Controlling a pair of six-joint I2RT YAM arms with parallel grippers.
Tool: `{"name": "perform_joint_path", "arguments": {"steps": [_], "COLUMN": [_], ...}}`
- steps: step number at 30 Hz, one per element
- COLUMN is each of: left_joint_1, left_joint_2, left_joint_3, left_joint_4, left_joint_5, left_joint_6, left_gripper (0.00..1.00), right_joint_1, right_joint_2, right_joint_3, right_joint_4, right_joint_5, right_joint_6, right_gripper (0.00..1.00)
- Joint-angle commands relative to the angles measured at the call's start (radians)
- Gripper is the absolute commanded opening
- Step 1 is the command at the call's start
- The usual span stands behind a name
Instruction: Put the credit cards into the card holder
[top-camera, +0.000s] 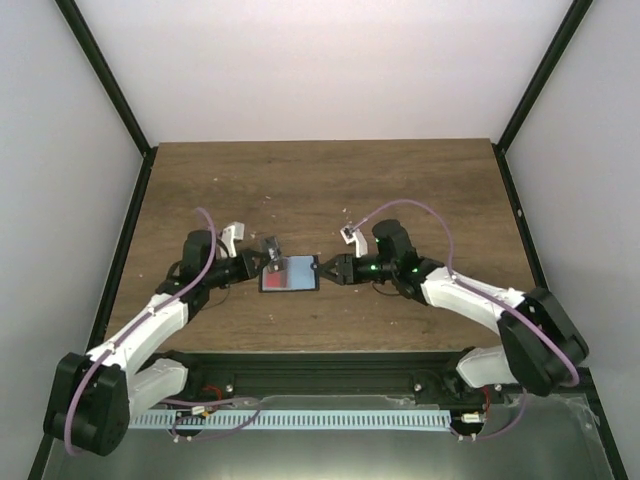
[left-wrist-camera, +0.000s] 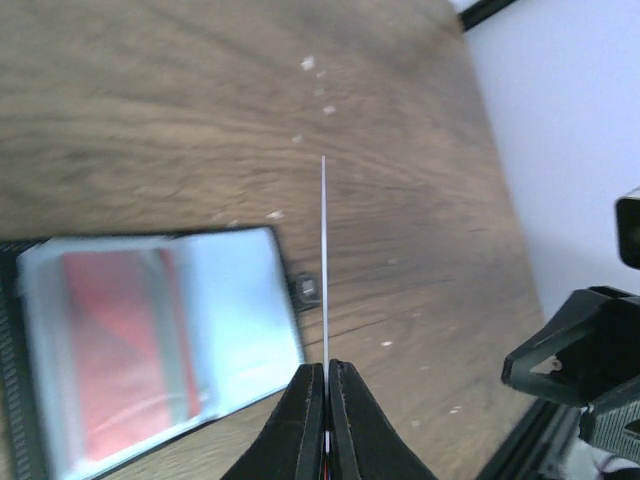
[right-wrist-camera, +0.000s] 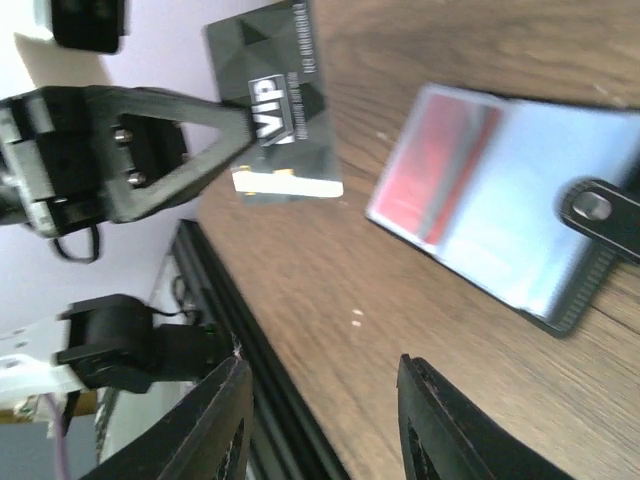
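Observation:
The black card holder (top-camera: 290, 274) lies open in the middle of the table, a red card (top-camera: 276, 280) showing under its clear pocket. It also shows in the left wrist view (left-wrist-camera: 245, 300) and in the right wrist view (right-wrist-camera: 540, 235). My left gripper (top-camera: 268, 257) is shut on a dark grey card marked VIP (right-wrist-camera: 275, 110) and holds it on edge above the holder's left end. In the left wrist view that card is a thin pale line (left-wrist-camera: 324, 250) rising from the gripper (left-wrist-camera: 325, 368). My right gripper (top-camera: 322, 270) is open and empty at the holder's right edge, its fingers spread (right-wrist-camera: 322, 375).
The holder's snap tab (right-wrist-camera: 595, 207) sticks out at its right side. The black rail at the table's near edge (top-camera: 320, 362) runs just below both arms. Small pale crumbs (left-wrist-camera: 310, 65) dot the wooden table. Black frame posts stand at the back corners.

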Motion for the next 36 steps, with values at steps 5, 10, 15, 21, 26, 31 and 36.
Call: {"name": "perform_joint_path", "arguments": {"steps": [5, 10, 15, 21, 26, 31, 36], "left_joint_1": [0.053, 0.061, 0.065, 0.065, 0.065, 0.065, 0.065], "left_joint_2": [0.086, 0.173, 0.289, 0.377, 0.419, 0.429, 0.436], "left_joint_3": [-0.094, -0.117, -0.123, -0.122, -0.116, -0.117, -0.116], "left_joint_4": [0.162, 0.278, 0.388, 0.469, 0.485, 0.483, 0.479], "left_joint_5": [-0.049, -0.009, 0.058, 0.115, 0.131, 0.116, 0.103], "left_joint_6": [0.024, 0.023, 0.004, -0.008, -0.008, -0.005, 0.004], "left_gripper": [0.04, 0.04, 0.04, 0.04, 0.04, 0.04, 0.04], "right_joint_1": [-0.007, -0.008, -0.023, -0.044, -0.054, -0.056, -0.057], "right_joint_2": [0.148, 0.230, 0.303, 0.355, 0.388, 0.421, 0.448], "right_joint_3": [0.072, 0.108, 0.132, 0.146, 0.152, 0.161, 0.170], "right_joint_4": [-0.064, -0.065, -0.069, -0.054, -0.043, -0.029, -0.021], "right_joint_5": [0.125, 0.142, 0.151, 0.141, 0.128, 0.114, 0.100], "right_joint_6": [-0.014, -0.025, -0.024, -0.021, -0.017, -0.010, -0.009], "right_gripper": [0.41, 0.40, 0.37, 0.35, 0.34, 0.33, 0.32]}}
